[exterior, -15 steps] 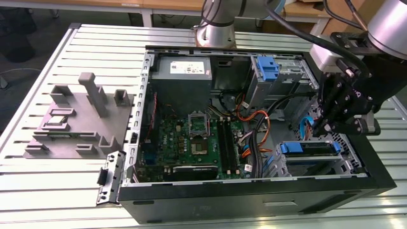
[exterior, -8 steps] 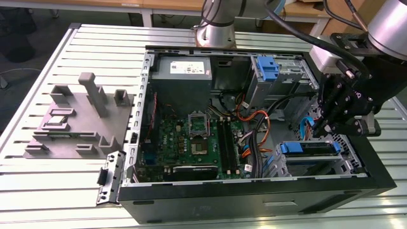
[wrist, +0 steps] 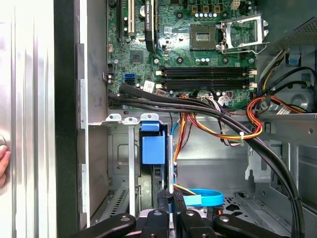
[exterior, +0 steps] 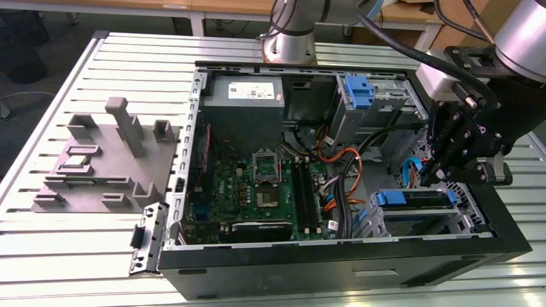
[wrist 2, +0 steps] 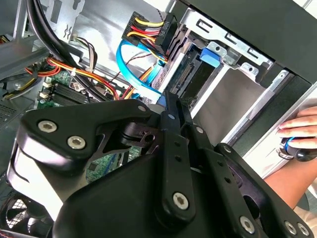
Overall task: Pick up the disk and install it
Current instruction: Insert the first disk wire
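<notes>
Closest in the first wrist view is the black linkage of the gripper (wrist: 168, 197), its fingers drawn together with nothing seen between them. Just ahead of its tips the disk (wrist: 152, 148) stands edge-on in the metal drive bay (wrist: 115, 148) of the open computer case (exterior: 341, 275), with the blue carrier tab facing the gripper. A blue data cable (wrist: 203, 198) curls right beside the tips. Farther ahead of the gripper, past a bundle of black and orange wires (wrist: 218, 116), lies the green motherboard (wrist: 198, 49). In the exterior view the gripper hangs just above the disk. Beside the case, a person's hand (wrist 2: 302, 131) rests on the surface (exterior: 85, 256).
</notes>
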Controlling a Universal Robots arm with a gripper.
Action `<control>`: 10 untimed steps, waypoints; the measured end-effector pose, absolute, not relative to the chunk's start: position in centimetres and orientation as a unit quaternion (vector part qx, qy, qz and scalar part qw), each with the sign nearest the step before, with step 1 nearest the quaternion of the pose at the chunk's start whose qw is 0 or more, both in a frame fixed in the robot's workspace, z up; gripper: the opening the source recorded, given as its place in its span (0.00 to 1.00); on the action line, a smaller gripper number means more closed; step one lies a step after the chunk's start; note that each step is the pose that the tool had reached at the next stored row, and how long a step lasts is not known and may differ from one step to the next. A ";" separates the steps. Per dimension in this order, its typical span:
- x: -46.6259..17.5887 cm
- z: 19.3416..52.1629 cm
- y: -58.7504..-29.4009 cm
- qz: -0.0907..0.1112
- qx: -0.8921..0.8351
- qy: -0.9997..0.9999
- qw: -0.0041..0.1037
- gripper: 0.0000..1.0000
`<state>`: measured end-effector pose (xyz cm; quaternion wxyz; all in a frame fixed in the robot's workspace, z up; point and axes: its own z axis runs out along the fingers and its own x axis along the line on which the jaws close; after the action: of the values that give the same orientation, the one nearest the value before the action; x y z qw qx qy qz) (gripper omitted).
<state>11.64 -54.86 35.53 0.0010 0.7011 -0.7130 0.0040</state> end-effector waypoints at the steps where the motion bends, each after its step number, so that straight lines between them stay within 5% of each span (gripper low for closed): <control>1: 11.6 35.5 -54.9 0.004 0.701 -0.713 0.001 0.16; 10: 11.6 35.5 -54.9 0.004 0.701 -0.713 0.001 0.16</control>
<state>11.65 -54.92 35.53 0.0010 0.7012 -0.7130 0.0041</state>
